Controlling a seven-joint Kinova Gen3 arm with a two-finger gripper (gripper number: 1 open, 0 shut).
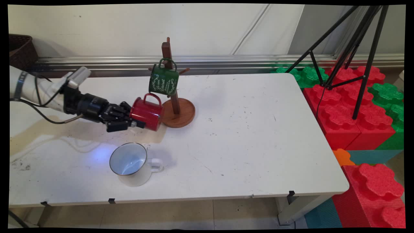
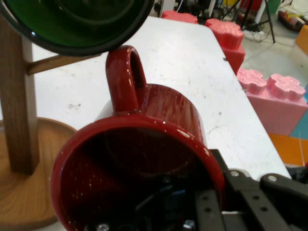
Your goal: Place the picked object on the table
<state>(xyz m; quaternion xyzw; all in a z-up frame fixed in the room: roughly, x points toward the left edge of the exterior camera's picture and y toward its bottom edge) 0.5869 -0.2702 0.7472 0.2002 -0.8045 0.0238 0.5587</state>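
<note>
Gripper [image 1: 137,122] left of frame centre in main view, reaching in from the left, fingers pinching the rim wall of red mug [image 1: 147,114]: one finger seemingly inside the mouth, one outside on the right in hand view. Red mug [image 2: 144,144] held sideways off the table, mouth toward the wrist, base pointing right, handle [image 2: 126,79] up. Sits just left of the wooden mug tree [image 1: 174,97], beside its round base [image 1: 181,113], under the green mug [image 1: 164,80] hanging on a peg. In hand view, red handle right below the green mug's rim [image 2: 72,38]; touching or just apart, cannot tell.

Handling, judged: enamel-look, so probably light, rigid, glossy and slippery; thin wall gives a narrow pinch, may pivot about the fingers. Chips if knocked against post or green mug. Rim pinch fine for carrying; handle loop the other grab point, currently free and facing up.

White mug [image 1: 131,163] lower left of frame, upright on white table [image 1: 242,145], handle right, well below the gripper. Foam blocks [image 1: 352,110] and tripod [image 1: 355,48] at right.
</note>
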